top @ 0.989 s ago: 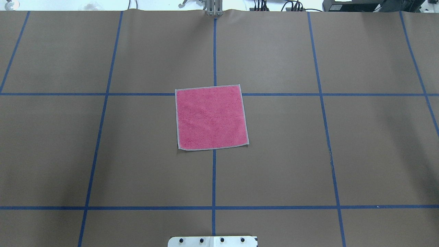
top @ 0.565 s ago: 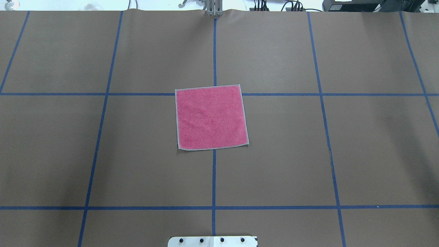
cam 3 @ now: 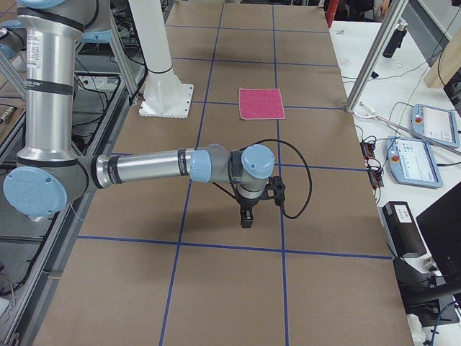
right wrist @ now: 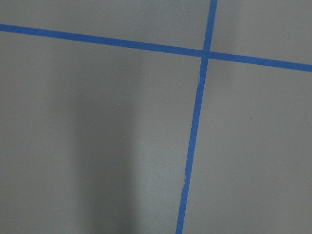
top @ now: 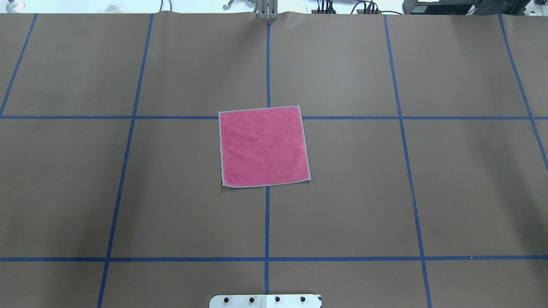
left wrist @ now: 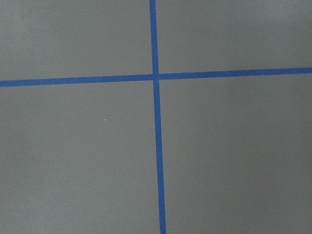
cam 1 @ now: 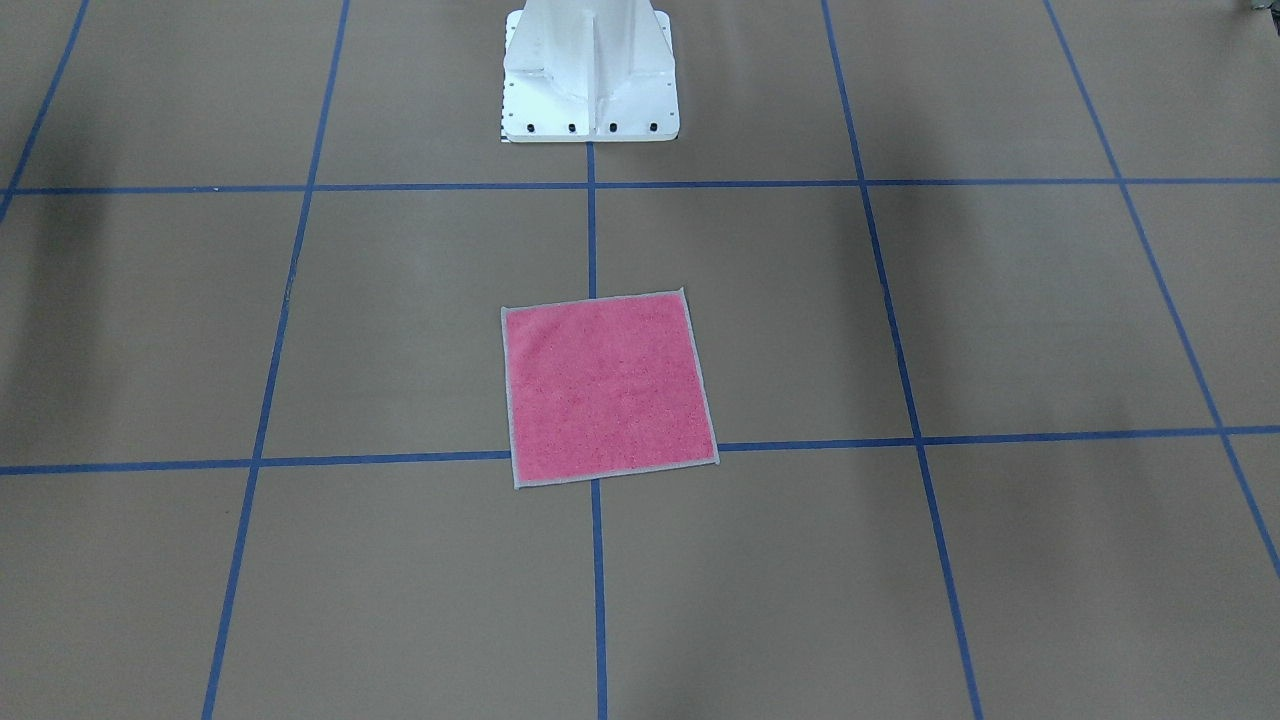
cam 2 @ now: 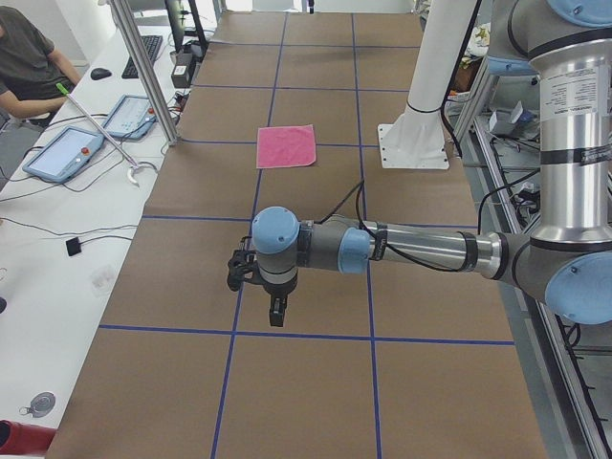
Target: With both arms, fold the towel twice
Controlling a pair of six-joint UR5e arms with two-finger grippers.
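Towel [top: 264, 146] flat, pink up; left gripper [cam 2: 275, 314], right gripper [cam 3: 246, 219] far off, opening indiscernible.

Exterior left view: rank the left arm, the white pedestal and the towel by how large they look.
1. left arm: largest, though its nearness to the camera inflates it.
2. white pedestal.
3. towel: smallest, lying far from the camera.

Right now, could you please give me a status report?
Left gripper, right gripper: over bare table, open or shut unclear. Towel flat, unfolded, pink up. Nothing on it.
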